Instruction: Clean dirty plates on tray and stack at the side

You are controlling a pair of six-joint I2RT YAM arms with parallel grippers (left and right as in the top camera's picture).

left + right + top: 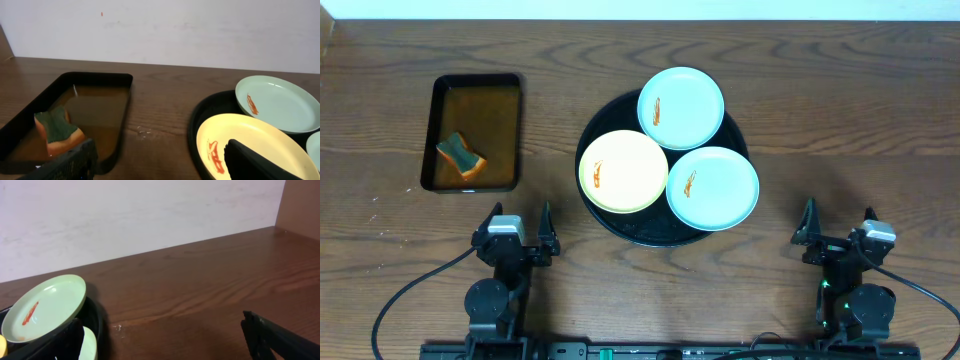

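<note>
The left gripper [523, 218] stands with its jaws wide apart, holding nothing and touching nothing. It sits near the table [820, 100] edge, at about 8 o'clock from the round black tray [620, 228]. The right gripper [838, 222] is spread just as wide and is also empty. It sits at about 4 o'clock from the tray, well apart from it.

All three plates lie on the tray in the middle of the table, close together with their edges meeting or overlapping.
- The yellow plate [623, 172] is at 9 o'clock on the tray, with an orange-red smear [597, 177] on its left half.
- One mint plate [681, 108] is at 12 to 1 o'clock, reaching past the tray's rim, with a smear left of its centre. From the right wrist view it looks tilted.
- The other mint plate [713, 187] is at 4 o'clock, also reaching over the rim, with a similar streak left of its centre.

At 9 o'clock from the round tray, well apart from it, a rectangular black tray [432, 130] holds brownish liquid. A sponge [461, 153] with a green top and orange body lies in it.
</note>
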